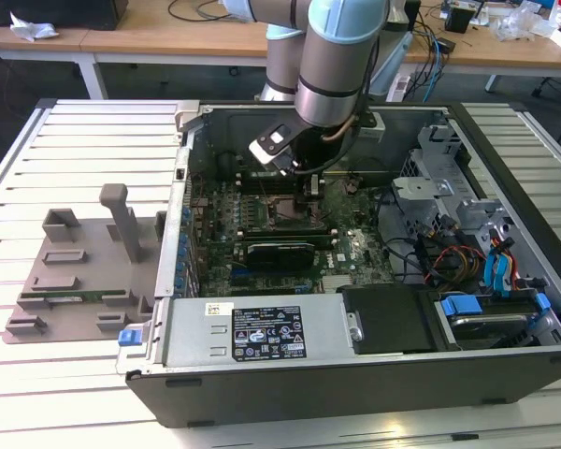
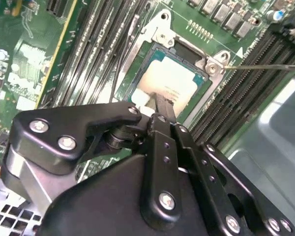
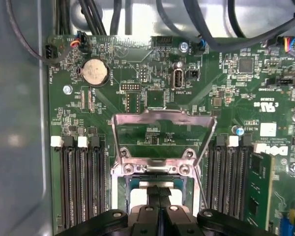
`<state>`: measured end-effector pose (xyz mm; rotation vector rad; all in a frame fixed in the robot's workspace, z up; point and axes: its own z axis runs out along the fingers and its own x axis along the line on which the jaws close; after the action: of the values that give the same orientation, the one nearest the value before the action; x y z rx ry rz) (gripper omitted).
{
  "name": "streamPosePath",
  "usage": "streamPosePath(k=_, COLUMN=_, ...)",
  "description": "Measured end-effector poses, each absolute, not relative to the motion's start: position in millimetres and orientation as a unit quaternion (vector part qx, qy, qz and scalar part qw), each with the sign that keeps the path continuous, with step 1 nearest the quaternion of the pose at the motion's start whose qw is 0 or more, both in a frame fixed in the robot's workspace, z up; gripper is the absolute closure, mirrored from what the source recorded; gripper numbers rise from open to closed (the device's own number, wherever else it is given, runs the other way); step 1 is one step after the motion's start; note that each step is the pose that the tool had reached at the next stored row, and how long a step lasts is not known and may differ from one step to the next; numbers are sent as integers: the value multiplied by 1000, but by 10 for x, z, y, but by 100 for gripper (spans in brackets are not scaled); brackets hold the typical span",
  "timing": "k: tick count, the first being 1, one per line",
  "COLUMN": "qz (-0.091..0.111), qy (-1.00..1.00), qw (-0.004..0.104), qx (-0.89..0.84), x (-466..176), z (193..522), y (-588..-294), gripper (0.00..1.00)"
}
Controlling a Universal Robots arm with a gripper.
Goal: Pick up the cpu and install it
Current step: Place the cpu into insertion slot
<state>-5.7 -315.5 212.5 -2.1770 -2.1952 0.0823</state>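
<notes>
One cpu (image 2: 174,81) lies in its socket (image 2: 162,34). The claw (image 2: 160,104), closed tight and holding nothing, hangs just over it.

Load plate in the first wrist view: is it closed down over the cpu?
No, the load plate is swung open, back over the board, leaving the cpu uncovered.

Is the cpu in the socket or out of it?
In. In the second wrist view the cpu lies flat inside the socket frame, with the shut fingers at its edge.
</notes>
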Motion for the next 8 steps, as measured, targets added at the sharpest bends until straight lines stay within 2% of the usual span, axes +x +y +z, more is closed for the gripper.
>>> streamPosePath(k=8, qz=27, qy=-710, qw=24, qx=-704, x=-57, z=2563, y=-3155, gripper=89)
